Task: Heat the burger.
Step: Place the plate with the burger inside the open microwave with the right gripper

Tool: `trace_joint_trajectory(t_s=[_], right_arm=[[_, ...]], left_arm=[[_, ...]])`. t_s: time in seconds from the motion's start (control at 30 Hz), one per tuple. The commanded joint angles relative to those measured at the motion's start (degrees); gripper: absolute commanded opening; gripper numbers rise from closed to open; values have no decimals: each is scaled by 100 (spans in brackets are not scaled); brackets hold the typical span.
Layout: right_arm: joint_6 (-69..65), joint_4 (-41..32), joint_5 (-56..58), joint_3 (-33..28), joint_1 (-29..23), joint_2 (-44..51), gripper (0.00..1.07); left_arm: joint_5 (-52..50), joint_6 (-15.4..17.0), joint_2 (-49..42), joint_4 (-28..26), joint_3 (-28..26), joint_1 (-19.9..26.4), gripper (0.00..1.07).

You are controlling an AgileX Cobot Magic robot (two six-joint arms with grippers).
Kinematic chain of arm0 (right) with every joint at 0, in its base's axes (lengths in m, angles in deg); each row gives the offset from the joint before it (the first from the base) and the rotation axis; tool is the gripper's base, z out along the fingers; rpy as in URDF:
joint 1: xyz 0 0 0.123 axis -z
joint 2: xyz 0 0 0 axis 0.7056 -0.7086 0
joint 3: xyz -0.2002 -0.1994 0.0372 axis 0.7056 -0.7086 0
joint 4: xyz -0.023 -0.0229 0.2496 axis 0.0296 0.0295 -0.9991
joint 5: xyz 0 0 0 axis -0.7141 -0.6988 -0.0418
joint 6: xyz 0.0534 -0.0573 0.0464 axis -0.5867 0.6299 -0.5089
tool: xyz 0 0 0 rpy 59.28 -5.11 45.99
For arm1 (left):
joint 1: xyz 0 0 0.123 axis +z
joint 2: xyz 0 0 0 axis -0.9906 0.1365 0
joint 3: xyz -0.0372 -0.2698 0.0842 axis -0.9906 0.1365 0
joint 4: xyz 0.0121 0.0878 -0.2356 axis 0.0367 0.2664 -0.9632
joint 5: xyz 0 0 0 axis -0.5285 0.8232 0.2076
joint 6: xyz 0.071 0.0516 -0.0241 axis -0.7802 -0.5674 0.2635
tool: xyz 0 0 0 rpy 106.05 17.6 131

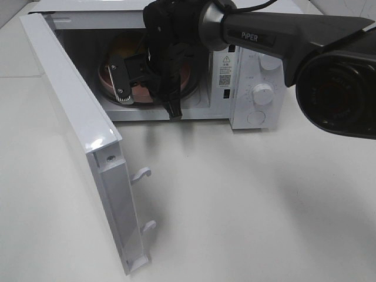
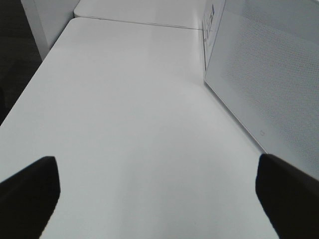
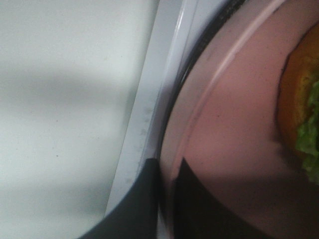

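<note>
Right gripper point(image 3: 166, 169) pinches pinkish-brown round dish point(image 3: 234, 124) by its rim.
I judge this spares the tan-brown burger point(image 3: 299, 99), lying past the fingertips inside the white microwave point(image 1: 247, 114); left gripper point(image 2: 157, 169) spread, empty.

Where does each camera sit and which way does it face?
Exterior high: mounted above, looking down on the table, the open microwave and its door; the right arm reaches into the cavity.
Left wrist: low over the table, facing along it beside the door's outer face; the open left gripper shows.
Right wrist: at the microwave's mouth, close on the dish and burger; the right gripper pinches the dish rim.
Shared: door in exterior and left wrist; dish in exterior and right wrist.
</note>
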Motion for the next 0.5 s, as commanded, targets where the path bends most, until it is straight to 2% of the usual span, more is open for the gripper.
trace_joint_trajectory(t_s=[0.03,0.17,0.23,0.27,0.3,0.33,0.4,0.47,0.5], right_arm=[[-126,34,-235,97,17,86,4],[-155,34,-252,97,17,86,10],[-172,11,-235,97,17,86,17],[-172,11,-235,97,17,86,17],[-241,0,-235,97,17,86,23],[-241,0,-235,97,17,86,23],[-350,0,-218,97,17,86,34],[-361,-11,-206,97,17,86,38],[-378,-34,-201,97,17,86,46]], left_arm=[[6,-11,-97,0,-6,-11,102],[6,-11,-97,0,-6,-11,102],[6,-11,-97,0,-6,-11,102],[6,-11,-97,0,-6,-11,102],[6,-11,-97,0,-6,-11,102],[6,-11,-97,0,-6,-11,102],[6,-11,-97,0,-6,-11,102],[6,-11,-97,0,-6,-11,102],[6,-11,-97,0,-6,-11,102]])
